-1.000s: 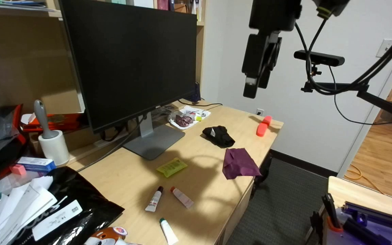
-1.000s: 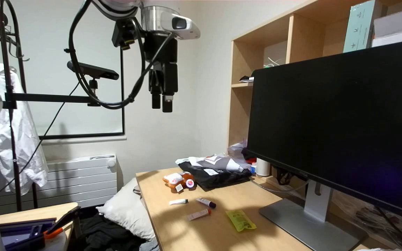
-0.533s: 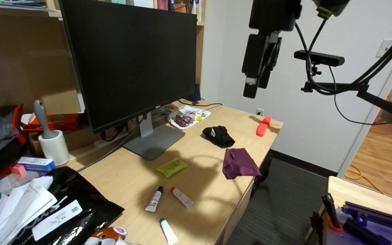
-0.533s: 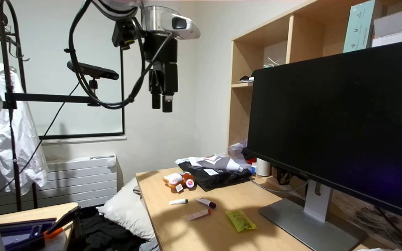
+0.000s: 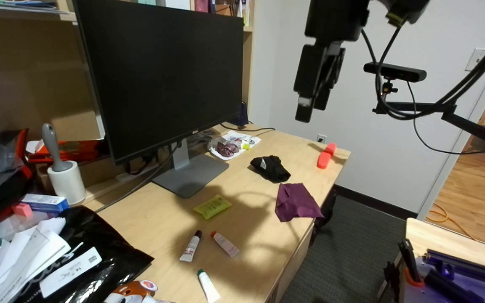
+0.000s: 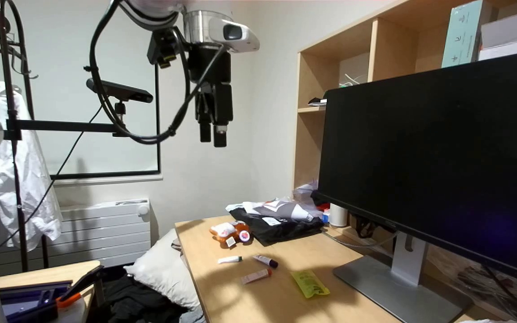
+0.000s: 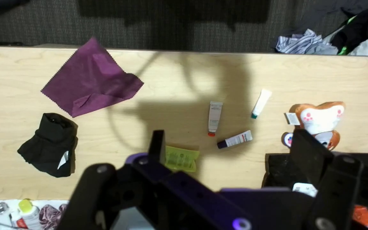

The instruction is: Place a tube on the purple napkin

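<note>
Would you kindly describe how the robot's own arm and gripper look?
The arm is largely white with a silvery collar, and black cables loop alongside. The gripper is black with blocky, squared-off fingers; parts look purple in the wrist view.

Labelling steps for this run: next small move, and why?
Probably lower the open gripper toward the dark-capped tube: in the wrist view it shows between the spread jaws, the gripper hangs high above the desk holding nothing, and no tube lies on the purple napkin.
</note>
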Motion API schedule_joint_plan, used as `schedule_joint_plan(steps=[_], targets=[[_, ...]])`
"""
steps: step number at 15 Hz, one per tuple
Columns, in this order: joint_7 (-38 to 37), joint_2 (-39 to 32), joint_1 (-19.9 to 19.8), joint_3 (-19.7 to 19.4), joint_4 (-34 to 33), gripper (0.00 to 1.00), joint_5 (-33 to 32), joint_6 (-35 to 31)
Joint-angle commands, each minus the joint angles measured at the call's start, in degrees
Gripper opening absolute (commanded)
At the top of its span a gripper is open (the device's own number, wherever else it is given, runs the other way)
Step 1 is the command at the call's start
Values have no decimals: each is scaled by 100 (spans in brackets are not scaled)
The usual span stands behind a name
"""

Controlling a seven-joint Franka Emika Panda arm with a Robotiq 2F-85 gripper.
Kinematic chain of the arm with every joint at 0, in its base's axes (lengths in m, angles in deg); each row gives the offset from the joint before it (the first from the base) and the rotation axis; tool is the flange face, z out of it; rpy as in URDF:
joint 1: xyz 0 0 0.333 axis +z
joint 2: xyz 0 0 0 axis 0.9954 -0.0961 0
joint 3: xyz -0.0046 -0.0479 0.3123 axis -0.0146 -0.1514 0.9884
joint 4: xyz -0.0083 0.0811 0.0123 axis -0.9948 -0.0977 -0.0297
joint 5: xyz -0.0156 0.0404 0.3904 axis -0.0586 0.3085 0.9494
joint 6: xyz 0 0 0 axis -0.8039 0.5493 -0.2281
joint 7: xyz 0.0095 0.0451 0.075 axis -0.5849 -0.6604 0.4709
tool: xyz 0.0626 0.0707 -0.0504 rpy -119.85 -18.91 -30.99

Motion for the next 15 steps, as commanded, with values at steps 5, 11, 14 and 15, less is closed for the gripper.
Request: schedule_joint_plan(steps=[5, 11, 14, 15], targets=[[-25, -598, -81, 34, 373, 100, -75, -759], [-26, -581, -80, 38, 353, 100, -75, -759], [-289, -1268, 90, 294, 312, 100, -27, -1087], [-325, -1521, 140, 351, 285, 100, -7, -1190]])
